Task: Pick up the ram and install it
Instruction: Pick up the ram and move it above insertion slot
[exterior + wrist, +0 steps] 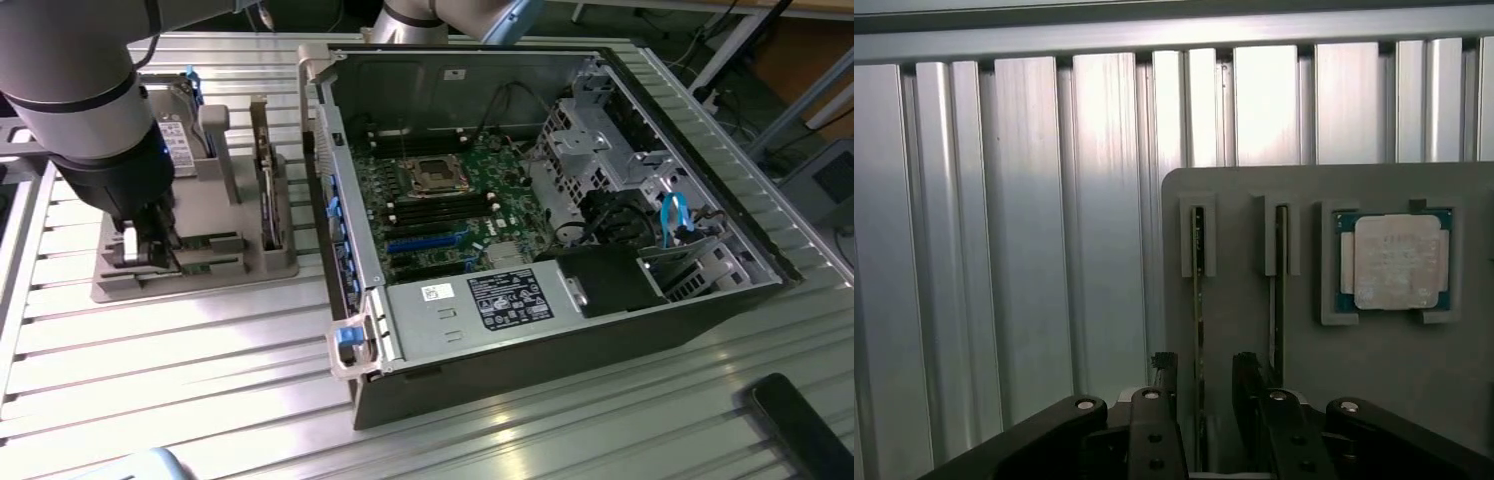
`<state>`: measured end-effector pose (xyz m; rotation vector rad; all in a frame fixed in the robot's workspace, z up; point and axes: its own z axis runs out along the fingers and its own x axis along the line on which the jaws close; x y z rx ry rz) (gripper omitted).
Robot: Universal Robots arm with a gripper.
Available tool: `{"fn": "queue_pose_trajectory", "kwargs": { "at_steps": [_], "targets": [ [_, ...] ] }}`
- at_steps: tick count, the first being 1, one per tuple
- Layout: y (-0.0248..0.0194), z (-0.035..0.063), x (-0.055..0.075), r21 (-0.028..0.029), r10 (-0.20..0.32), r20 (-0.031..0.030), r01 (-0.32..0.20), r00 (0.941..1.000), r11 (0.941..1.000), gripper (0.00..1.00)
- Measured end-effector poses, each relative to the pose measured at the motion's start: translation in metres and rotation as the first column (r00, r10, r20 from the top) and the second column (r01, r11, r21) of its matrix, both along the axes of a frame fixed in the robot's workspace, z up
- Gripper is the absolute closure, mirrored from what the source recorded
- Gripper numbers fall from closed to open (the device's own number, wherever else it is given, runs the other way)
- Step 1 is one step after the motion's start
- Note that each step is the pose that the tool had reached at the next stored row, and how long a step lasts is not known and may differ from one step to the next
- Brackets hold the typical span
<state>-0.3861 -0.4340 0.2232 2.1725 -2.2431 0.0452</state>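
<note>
The gripper (1204, 368) was lowered over the grey holder (1374, 400), released, with its jaws standing apart on either side of the ram (1199, 290) and a gap visible on each side. The ram stood on edge in its slot, beside a second stick (1281, 290) and the processor (1395, 262). The holder sat on the slatted table (200, 380), on the exterior view's left of the open computer case (441, 75).

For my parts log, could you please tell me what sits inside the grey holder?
Two ram sticks stand on edge in slots of the grey holder; a processor lies in its recess. The open pincer straddles one stick, hiding one end of each.
</note>
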Motion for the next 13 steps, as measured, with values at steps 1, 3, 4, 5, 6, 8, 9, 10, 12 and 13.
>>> {"fn": "queue_pose_trajectory", "kwargs": {
  "at_steps": [1,3,4,5,6,8,9,10,12,13],
  "targets": [
    [0.0000,-0.0009,0.000,0.0001,0.000,0.0001,0.000,1.0000,1.0000,0.64],
    [0.0000,-0.0025,0.000,0.0001,0.000,0.0001,0.000,1.0000,1.0000,0.64],
    [0.0000,-0.0032,0.000,0.0000,0.000,0.0001,0.000,1.0000,1.0000,0.64],
    [-0.0001,-0.0048,0.000,0.0000,0.000,0.0001,0.000,1.0000,1.0000,0.64],
    [-0.0001,-0.0066,0.000,0.0000,0.000,0.0001,0.000,1.0000,1.0000,0.64],
    [-0.0003,-0.0098,0.000,0.0000,0.000,0.0000,0.000,1.0000,1.0000,0.64],
    [-0.0004,-0.0113,0.000,0.0000,0.000,0.0001,0.000,1.0000,1.0000,0.64],
    [-0.0005,-0.0131,0.000,0.0001,0.000,0.0002,0.000,1.0000,1.0000,0.64],
    [-0.0005,-0.0162,0.000,0.0000,0.000,0.0000,0.000,1.0000,1.0000,0.64],
    [-0.0006,-0.0163,0.000,-0.0002,0.000,-0.0002,0.000,1.0000,1.0000,0.64]
  ]
}}
